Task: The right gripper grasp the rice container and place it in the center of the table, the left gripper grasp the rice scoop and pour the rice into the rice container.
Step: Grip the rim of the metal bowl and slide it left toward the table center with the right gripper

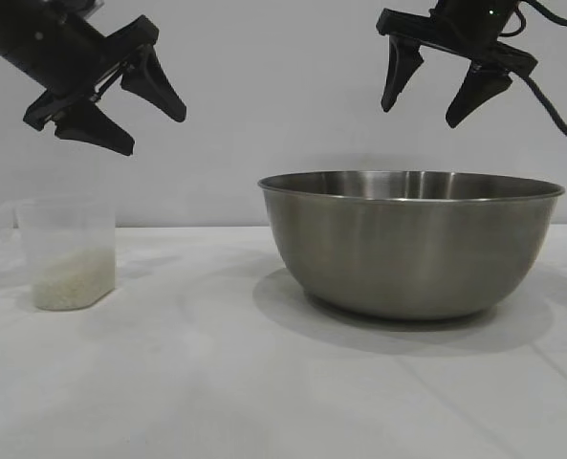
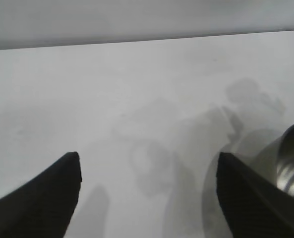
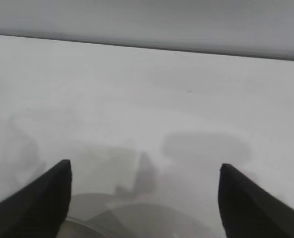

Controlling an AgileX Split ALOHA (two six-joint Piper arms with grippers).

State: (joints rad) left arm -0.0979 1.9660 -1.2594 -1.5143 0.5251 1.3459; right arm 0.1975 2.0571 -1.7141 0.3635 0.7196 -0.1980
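The rice container [image 1: 412,244], a large steel bowl, stands on the white table [image 1: 216,382] right of centre. Its edge shows in the left wrist view [image 2: 293,158] and its rim in the right wrist view [image 3: 92,225]. The rice scoop [image 1: 65,251], a clear cup with a side handle, stands at the left with rice [image 1: 73,279] in its bottom. My left gripper [image 1: 154,129] hangs open and empty above the scoop; it also shows in its own wrist view [image 2: 147,161]. My right gripper [image 1: 419,113] hangs open and empty above the bowl; its wrist view shows it too [image 3: 144,168].
A plain grey wall stands behind the table. Bare tabletop lies between the scoop and the bowl and along the front.
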